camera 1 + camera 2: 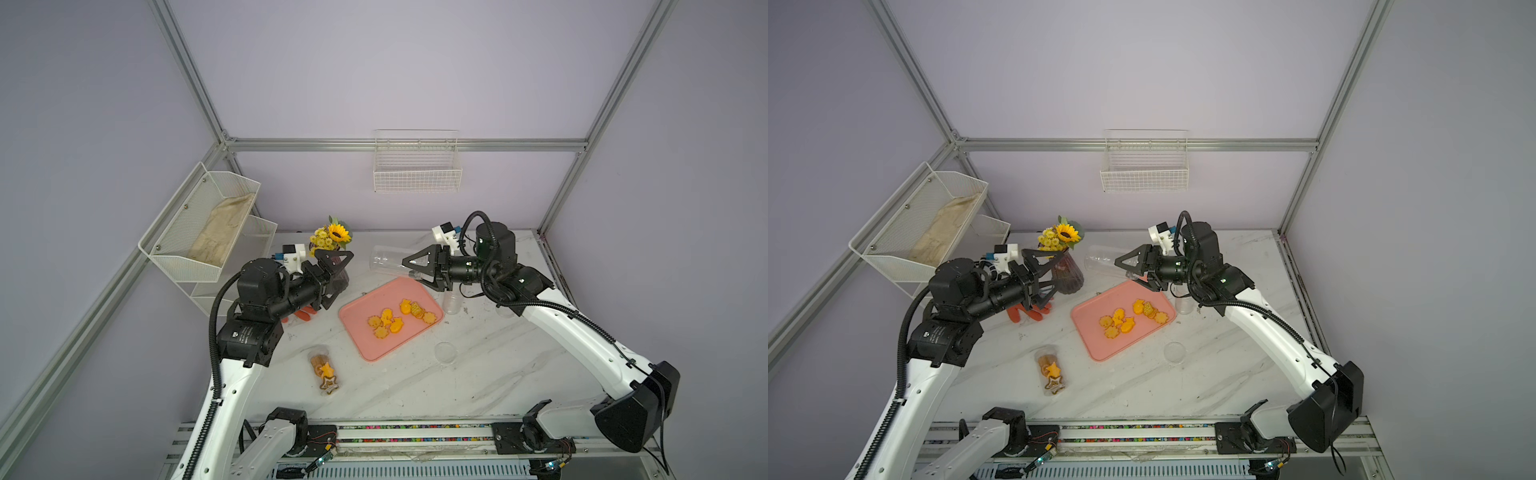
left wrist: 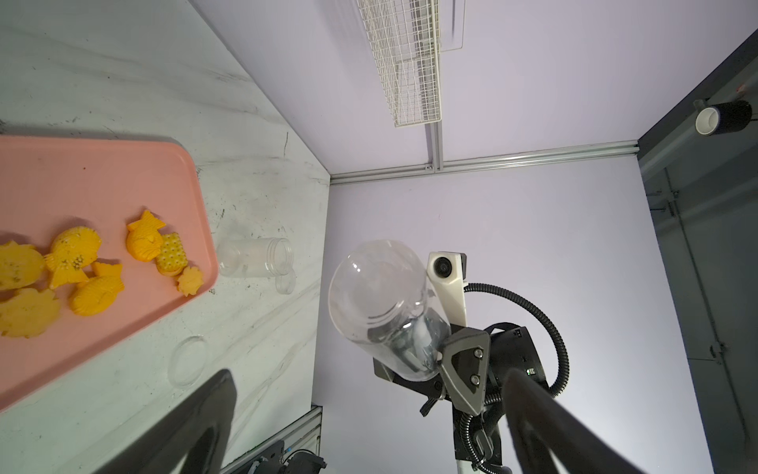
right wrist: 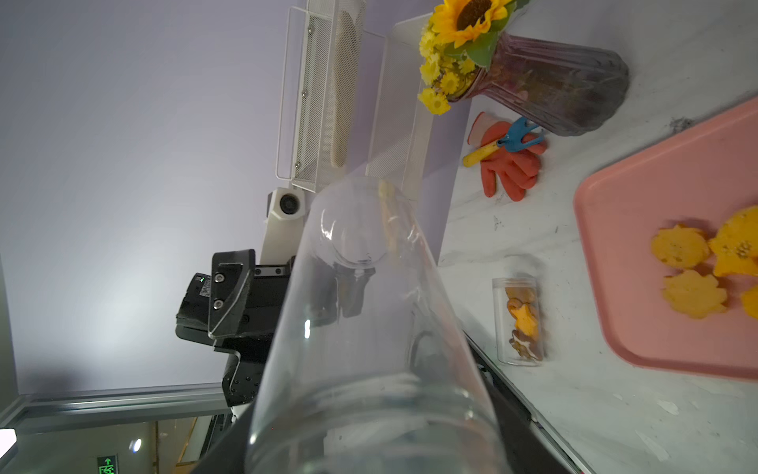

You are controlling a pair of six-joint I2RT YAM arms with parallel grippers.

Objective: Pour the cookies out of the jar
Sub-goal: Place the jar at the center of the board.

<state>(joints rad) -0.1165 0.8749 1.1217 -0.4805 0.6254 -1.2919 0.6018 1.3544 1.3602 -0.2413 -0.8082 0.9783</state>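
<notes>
A large clear jar (image 1: pixel 386 261) (image 1: pixel 1100 257) hangs nearly level over the table, just behind the pink tray's far corner, and looks empty. My right gripper (image 1: pixel 409 269) (image 1: pixel 1123 268) (image 3: pixel 369 451) is shut on the jar's threaded neck (image 3: pixel 369 402), and its base (image 2: pixel 377 287) points toward the left arm. Several orange-yellow cookies (image 1: pixel 392 320) (image 1: pixel 1125 322) (image 2: pixel 78 254) (image 3: pixel 693 279) lie on the pink tray (image 1: pixel 365 345) (image 1: pixel 1096 345) (image 2: pixel 82 176). My left gripper (image 1: pixel 341 279) (image 1: pixel 1059 276) (image 2: pixel 369 451) stands open and empty by the vase.
A small clear jar with cookies inside (image 1: pixel 324 370) (image 1: pixel 1052 371) (image 3: pixel 521 320) lies at the front left. Right of the tray are an empty small jar (image 1: pixel 451 301) (image 2: pixel 254 256) and a clear lid (image 1: pixel 446 352). Sunflower vase (image 1: pixel 336 237), orange glove (image 3: pixel 508 164) and mesh rack (image 1: pixel 208 220) stand left.
</notes>
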